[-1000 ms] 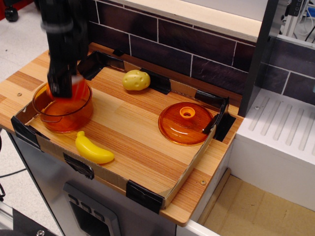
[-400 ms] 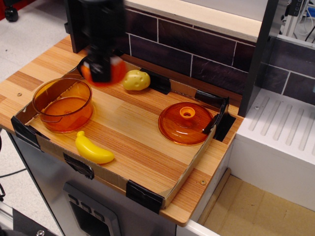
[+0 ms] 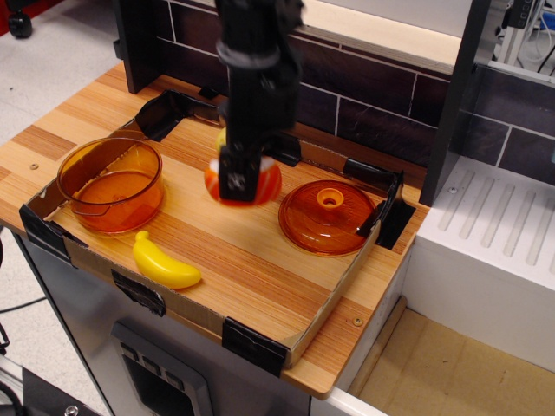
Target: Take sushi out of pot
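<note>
My gripper (image 3: 239,184) hangs from the black arm over the middle of the wooden board, shut on the sushi (image 3: 258,184), an orange-red piece with a bit of white showing at its sides. The sushi is held just above the board, between the pot and the lid. The pot (image 3: 111,185), round translucent orange, stands at the left of the board and looks empty. The gripper is well to the right of the pot.
An orange lid with a knob (image 3: 327,217) lies right of the gripper. A yellow banana (image 3: 165,262) lies near the front edge. A yellow potato (image 3: 220,137) is mostly hidden behind the arm. A cardboard rim (image 3: 334,295) borders the board; a tiled wall stands behind.
The gripper lifted the sushi out of the pot, carried it up past the back of the board, then right and down to the middle. The pot now stands empty.
</note>
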{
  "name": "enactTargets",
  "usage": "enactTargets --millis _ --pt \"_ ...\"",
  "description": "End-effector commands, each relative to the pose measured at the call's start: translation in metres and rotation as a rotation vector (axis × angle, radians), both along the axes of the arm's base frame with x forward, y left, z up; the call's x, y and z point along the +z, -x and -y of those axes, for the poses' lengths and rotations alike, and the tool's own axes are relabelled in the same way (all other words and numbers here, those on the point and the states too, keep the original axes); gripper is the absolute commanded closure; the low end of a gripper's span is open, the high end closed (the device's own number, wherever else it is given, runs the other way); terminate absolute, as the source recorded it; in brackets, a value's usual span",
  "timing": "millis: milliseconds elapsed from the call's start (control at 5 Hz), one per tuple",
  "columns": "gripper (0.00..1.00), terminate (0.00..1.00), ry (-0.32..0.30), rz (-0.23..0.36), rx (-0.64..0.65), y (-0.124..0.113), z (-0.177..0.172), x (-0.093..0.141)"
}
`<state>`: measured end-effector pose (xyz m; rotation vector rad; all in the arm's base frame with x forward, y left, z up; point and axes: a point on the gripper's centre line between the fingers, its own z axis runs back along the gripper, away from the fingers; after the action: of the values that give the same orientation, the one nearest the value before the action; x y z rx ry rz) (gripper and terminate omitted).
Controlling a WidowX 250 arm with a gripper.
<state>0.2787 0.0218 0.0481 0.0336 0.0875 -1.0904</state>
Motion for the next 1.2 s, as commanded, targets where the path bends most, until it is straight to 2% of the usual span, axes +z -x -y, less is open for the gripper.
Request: enactTargets --millis 0,200,400,600,800,1000 --pt "1.00 0.00 -0.054 0.047 0.032 -0.028 -0.014 -0.023" --pt "1.00 0.00 -0.066 0.046 0.041 -0.029 -0.020 -0.031" --pt "0.00 0.00 -0.070 0.045 0.053 -0.027 -0.022 -0.033" --pt "0.00 0.00 -0.047 0.042 0.053 -0.027 -0.023 -0.025" --pt "0.00 0.00 -0.016 0.087 0.069 -0.027 -0.022 -0.004" --pt "0.00 0.00 0.028 0.140 0.093 -0.028 -0.022 0.027"
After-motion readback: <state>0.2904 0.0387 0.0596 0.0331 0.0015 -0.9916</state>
